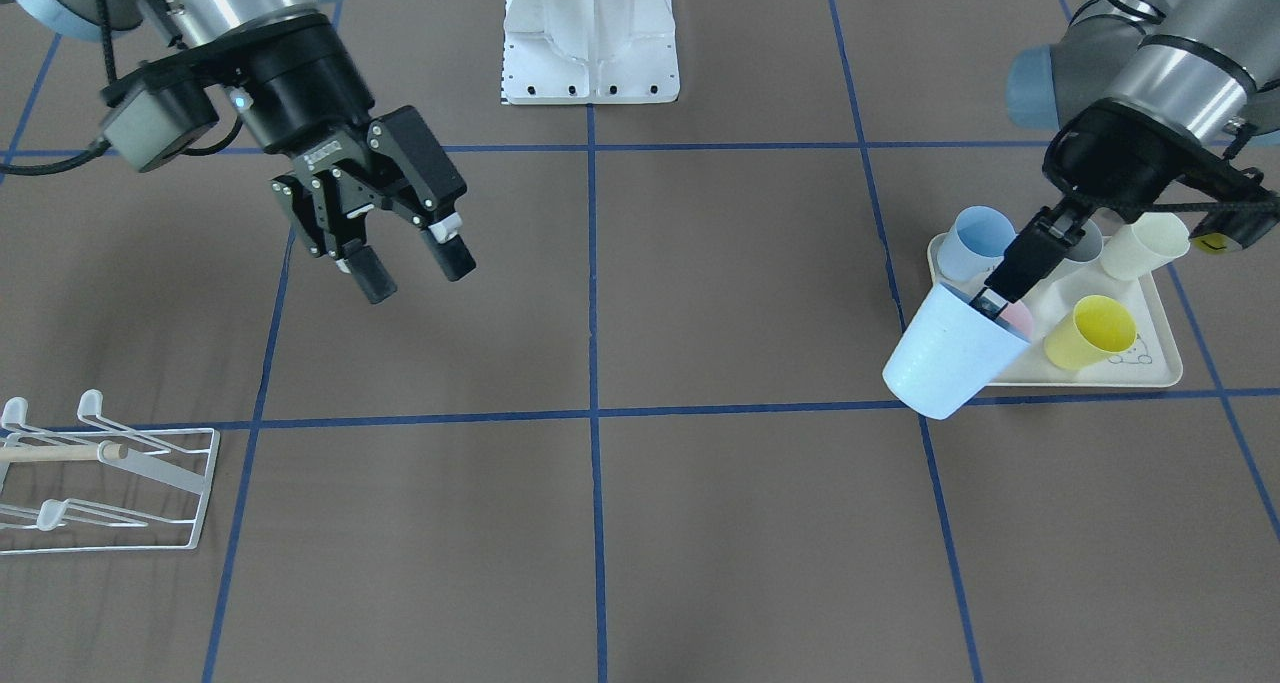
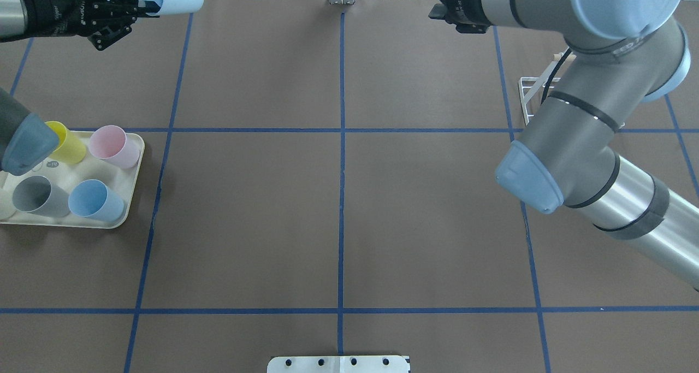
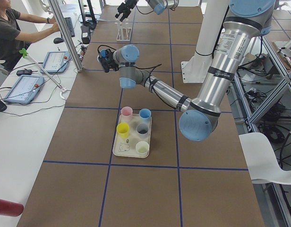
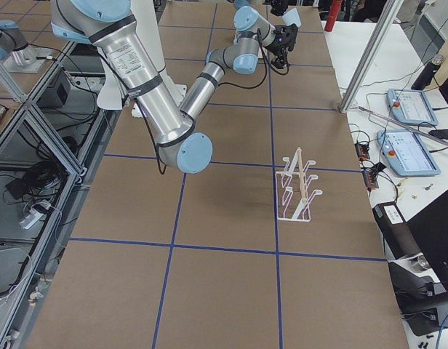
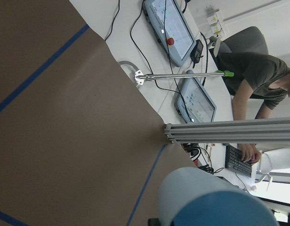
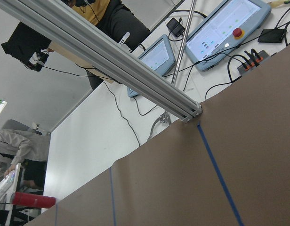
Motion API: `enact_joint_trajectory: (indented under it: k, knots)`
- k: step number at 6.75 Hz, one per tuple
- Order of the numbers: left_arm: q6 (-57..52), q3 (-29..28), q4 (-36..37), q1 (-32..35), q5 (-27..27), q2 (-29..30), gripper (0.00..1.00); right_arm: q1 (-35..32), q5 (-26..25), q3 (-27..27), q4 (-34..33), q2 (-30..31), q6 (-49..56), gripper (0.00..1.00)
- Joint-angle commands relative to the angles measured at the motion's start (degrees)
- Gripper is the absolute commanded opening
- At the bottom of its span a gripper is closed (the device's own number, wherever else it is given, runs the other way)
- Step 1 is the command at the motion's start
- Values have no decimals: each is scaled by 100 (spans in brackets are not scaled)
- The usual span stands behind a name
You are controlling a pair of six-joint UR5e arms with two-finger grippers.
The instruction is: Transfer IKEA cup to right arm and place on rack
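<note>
Exterior front-facing, left jaws clamped on pale blue cup (image 1: 945, 358) — right jaws spread, well apart from rack (image 1: 110, 453).

Left pincer (image 1: 996, 300) hangs clamped tight; right pincer (image 1: 415, 271) hovers with jaws spread.

You can read no mark for sure, not even on the yellow tag (image 1: 1210, 244) at the wrist of the left arm (image 1: 1180, 73). The white lettering on the right gripper (image 1: 418, 275) is too small to read.
</note>
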State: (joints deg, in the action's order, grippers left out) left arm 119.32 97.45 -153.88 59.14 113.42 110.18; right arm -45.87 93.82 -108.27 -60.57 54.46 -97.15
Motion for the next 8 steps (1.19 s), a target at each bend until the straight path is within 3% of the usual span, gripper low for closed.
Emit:
enact_joint_trajectory:
  k: [1,4,6,8]
  knots:
    - [1569,-129,-1217,-690,-1245,91,0,288,-276,77,684,-120,-567,100]
    - [3032,-296,-2459,-1343,-2278,442,0,455,-564,717,2685,-120,-1498,100]
    - [3902,-971,-3224,-1466,-2725,863,0,596,-758,789,3007,-138,-1595,100]
    - [3967,-1088,-3700,-1818,-3298,970,0,684,-865,798,3016,-216,-1614,100]
